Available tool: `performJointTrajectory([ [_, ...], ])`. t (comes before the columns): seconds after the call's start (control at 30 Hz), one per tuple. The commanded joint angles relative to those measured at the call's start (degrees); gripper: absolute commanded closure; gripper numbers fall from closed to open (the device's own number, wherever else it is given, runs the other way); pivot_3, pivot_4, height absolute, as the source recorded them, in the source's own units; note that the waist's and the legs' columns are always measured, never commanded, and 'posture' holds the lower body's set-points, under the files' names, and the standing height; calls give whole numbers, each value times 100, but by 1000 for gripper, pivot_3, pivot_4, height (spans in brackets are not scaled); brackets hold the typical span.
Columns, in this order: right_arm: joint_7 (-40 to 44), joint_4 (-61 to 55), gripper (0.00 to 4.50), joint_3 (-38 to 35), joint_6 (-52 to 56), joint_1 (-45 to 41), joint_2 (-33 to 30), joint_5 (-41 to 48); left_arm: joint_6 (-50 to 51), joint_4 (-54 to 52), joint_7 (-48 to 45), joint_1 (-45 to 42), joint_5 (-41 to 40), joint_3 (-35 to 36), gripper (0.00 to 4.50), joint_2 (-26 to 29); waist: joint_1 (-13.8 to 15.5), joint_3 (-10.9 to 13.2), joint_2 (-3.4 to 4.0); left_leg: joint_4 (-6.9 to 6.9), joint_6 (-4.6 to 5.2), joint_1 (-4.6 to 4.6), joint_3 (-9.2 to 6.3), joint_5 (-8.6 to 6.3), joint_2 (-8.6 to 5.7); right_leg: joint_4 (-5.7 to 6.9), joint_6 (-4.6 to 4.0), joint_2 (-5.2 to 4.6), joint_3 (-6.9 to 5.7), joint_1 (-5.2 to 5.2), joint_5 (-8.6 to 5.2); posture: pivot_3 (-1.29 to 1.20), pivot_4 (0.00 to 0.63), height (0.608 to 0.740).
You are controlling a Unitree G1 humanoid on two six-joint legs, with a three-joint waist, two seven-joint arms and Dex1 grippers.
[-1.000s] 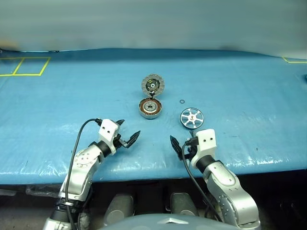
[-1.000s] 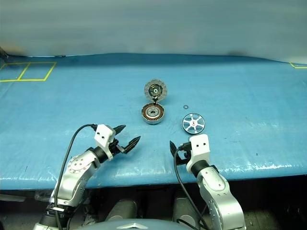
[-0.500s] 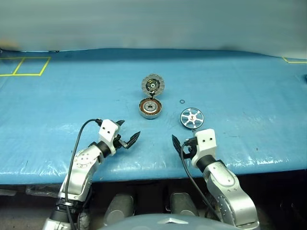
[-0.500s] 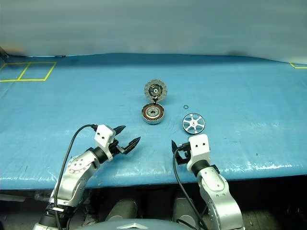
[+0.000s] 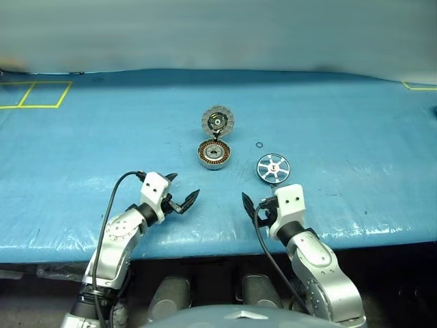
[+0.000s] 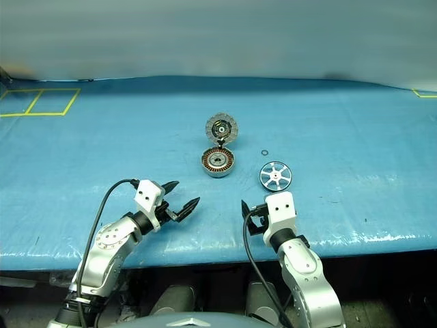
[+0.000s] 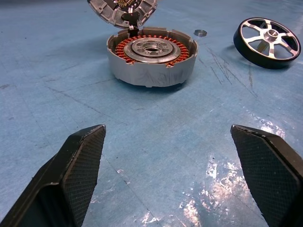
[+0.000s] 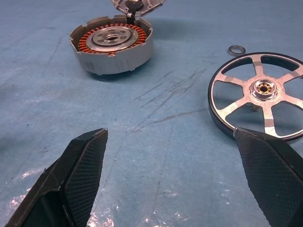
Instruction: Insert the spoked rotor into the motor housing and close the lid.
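- Nearest me, my left gripper [image 5: 183,193] hangs over the near part of the blue table [image 5: 82,157], its fingers spread wide with nothing between them.
- My right gripper [image 6: 251,217] hovers to its right, fingers just as far apart and empty; its wrist has rolled a touch over the last second while both hands kept their places.
- I judge that small turn as lining up on the rotor, so the task has not really started: nothing is picked up yet.
- Just beyond my right gripper lies the spoked rotor [image 8: 259,94], a flat silver wheel with pale spokes, dark gaps and a small hub, resting on the table.
- Left of it and slightly farther sits the motor housing [image 7: 150,56], a grey cup showing copper-brown windings around a silver hub, well apart from the rotor.
- A tiny silver ring [image 5: 259,145] lies between them, a bit farther back.
- Farthest, the lid [image 5: 218,121] stands open on its hinge behind the housing, ribbed rim and dark centre facing me.
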Motion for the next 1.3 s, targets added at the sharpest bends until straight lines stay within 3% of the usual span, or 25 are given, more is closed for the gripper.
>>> performJointTrajectory([
  [0.03, -27, -158, 22, -115, 8, -176, 64, 80, -41, -135, 1, -9, 4, -12, 0, -7, -4, 0, 0, 0, 0, 0, 0, 0, 0, 0, 0, 0, 0, 0, 0, 0, 150, 740],
  [0.4, 88, -458, 22, -151, 994, -938, -22, 237, 40, -190, 37, 51, -25, -20, 0, -56, -12, 0, 0, 1, 0, 0, 0, 0, -1, 1, -11, 13, 0, -1, 7, 0, 150, 740],
  [0.53, 319, -433, 22, 78, 1975, -1761, -462, 187, 26, -168, 50, 38, -9, -47, 0, -63, -13, 0, 0, 5, -1, 0, 3, 2, 0, 2, -22, 19, -3, -1, 17, 0, 150, 740],
  [0.77, 597, 603, 22, -403, 2779, -3624, -660, 436, -67, -95, 70, -14, 14, -93, 0, -117, -17, 0, 0, 7, 0, 0, 3, 2, -4, 2, -25, 23, -6, 1, 22, 0, 150, 740],
  [1.07, 2064, 1984, 22, 743, 2581, -4941, -1501, 539, -129, -117, 175, 21, 43, -74, 0, -173, -26, 1, 0, -1, -5, -1, 9, 4, -9, 0, -28, 12, -5, -3, 22, 0, 150, 740],
  [1.3, 2960, 3171, 22, 2009, 1468, -5751, -1754, -169, -174, -202, 207, 157, 66, -120, 0, -187, -30, 1, 0, 2, -1, -3, 18, 2, -14, -1, -25, -3, -7, -6, 24, 0, 150, 740],
])
